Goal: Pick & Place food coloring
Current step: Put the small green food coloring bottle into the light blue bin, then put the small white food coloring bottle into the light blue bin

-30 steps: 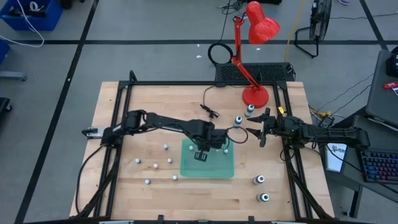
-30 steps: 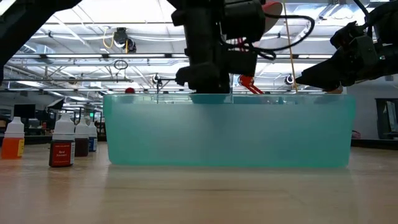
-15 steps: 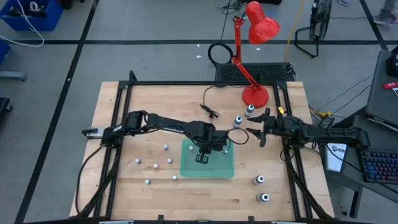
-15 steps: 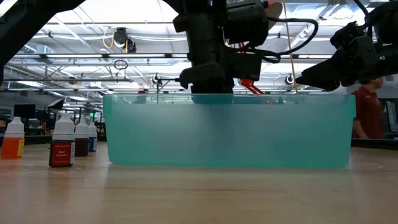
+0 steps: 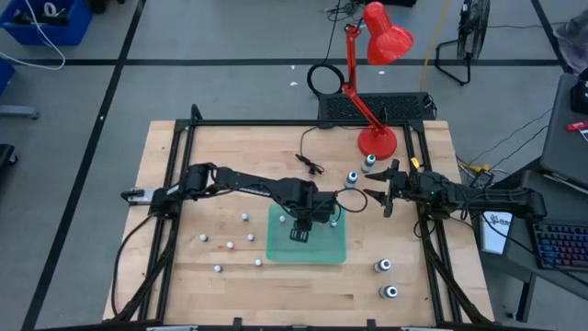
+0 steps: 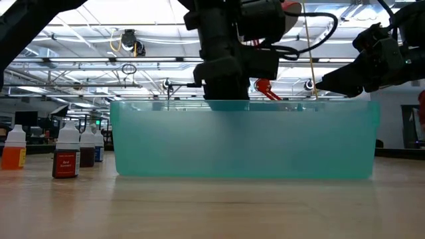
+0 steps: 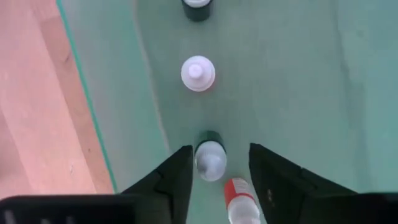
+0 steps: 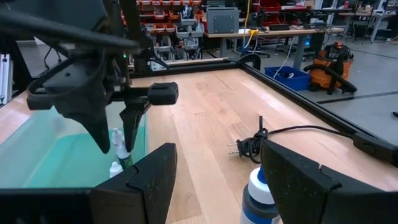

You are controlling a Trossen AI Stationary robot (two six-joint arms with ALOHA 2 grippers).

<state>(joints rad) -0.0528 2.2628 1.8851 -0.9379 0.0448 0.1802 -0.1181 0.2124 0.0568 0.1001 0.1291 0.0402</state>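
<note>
My left gripper (image 7: 219,150) points down into the translucent green tray (image 5: 327,250), open. Its fingers stand on either side of a small white-capped food coloring bottle (image 7: 210,159) that stands upright on the tray floor; whether a finger touches it, I cannot tell. A red bottle (image 7: 239,198) stands beside it, and two more (image 7: 198,73) stand farther along the tray. Several tiny bottles (image 5: 229,245) stand on the wood left of the tray. My right gripper (image 5: 375,198) waits level and open at the table's right, near two larger bottles (image 5: 352,176).
A red desk lamp (image 5: 377,140) stands at the far right with a black cable (image 5: 312,164) lying nearby. Two larger bottles (image 5: 386,279) stand near the right front. In the low view, the tray wall (image 6: 246,143) hides my left gripper's fingertips; several bottles (image 6: 66,156) stand left of it.
My left gripper has stayed over the tray and tipped slightly at the wrist. My right gripper has kept still.
</note>
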